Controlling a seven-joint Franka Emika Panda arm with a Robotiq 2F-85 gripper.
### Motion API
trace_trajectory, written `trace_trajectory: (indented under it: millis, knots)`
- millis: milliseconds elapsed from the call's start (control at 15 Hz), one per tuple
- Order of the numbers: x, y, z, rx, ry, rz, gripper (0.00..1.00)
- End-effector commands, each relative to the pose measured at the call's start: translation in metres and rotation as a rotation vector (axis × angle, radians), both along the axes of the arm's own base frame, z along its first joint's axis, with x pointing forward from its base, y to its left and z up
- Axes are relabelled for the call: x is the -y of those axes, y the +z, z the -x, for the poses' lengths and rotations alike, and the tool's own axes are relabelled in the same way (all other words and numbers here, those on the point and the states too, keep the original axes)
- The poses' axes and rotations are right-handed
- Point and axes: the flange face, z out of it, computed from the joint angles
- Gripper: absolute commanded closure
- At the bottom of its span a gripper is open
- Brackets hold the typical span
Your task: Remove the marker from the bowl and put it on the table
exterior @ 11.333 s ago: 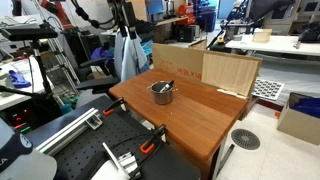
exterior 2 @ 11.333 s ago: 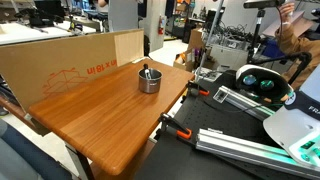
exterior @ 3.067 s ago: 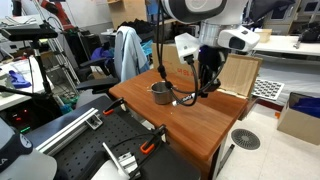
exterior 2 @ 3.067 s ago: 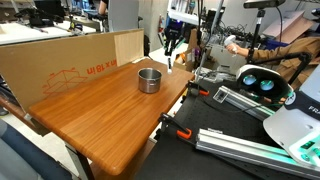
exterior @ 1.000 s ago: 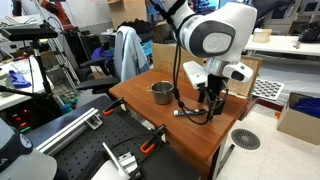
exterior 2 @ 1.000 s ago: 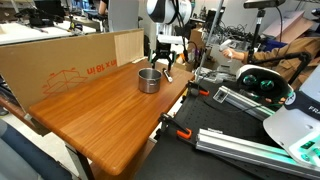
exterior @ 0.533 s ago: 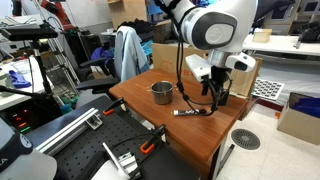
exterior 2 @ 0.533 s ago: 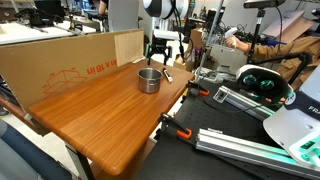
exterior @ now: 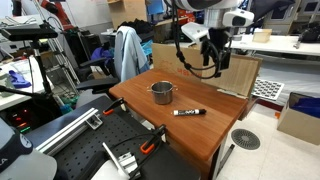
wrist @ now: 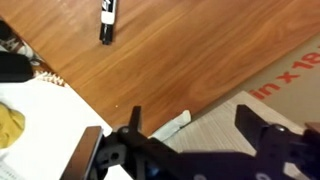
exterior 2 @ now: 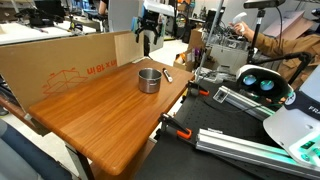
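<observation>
The marker (exterior: 188, 112) lies flat on the reddish-brown table (exterior: 215, 130), to the right of the metal bowl (exterior: 162, 93). In an exterior view the marker (exterior 2: 167, 73) lies beside the bowl (exterior 2: 149, 80) near the table's edge (exterior 2: 90, 120). The wrist view shows the marker (wrist: 106, 22) at the top on the wood. My gripper (exterior: 213, 52) is open and empty, raised well above the table near the cardboard wall; it also shows in an exterior view (exterior 2: 149, 36) and in the wrist view (wrist: 190, 125). The bowl looks empty.
A cardboard wall (exterior 2: 60, 65) stands along the table's far side (exterior: 232, 72). A black slotted bench with clamps (exterior: 110, 150) lies next to the table. A white robot base (exterior 2: 295, 125), cluttered desks and a person stand round about.
My gripper has come down closer to the table and moved back toward the cardboard wall. The marker was in the bowl and now lies on the table.
</observation>
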Motion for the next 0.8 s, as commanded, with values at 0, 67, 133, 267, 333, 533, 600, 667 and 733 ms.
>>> trace_trajectory:
  millis: [0,67,133,267,333,533,600,667,733]
  knots:
    - [-0.0028,0.0118,-0.0002,0.008,-0.004,0.011,0.0]
    - [-0.0047,0.0187,-0.0001,0.016,-0.004,0.013,0.0]
    - [-0.0047,0.0181,0.0002,0.015,-0.004,0.013,0.0]
    - [-0.0033,0.0112,0.0017,0.003,-0.006,0.012,0.0]
    - [-0.0033,0.0099,0.0018,0.002,-0.006,0.011,0.0]
    - [-0.0033,0.0101,0.0017,0.002,-0.006,0.012,0.0]
    - [-0.0034,0.0101,0.0016,0.002,-0.006,0.012,0.0]
    - [-0.0033,0.0101,0.0017,0.002,-0.006,0.012,0.0]
    - [-0.0033,0.0101,0.0016,0.002,-0.006,0.012,0.0]
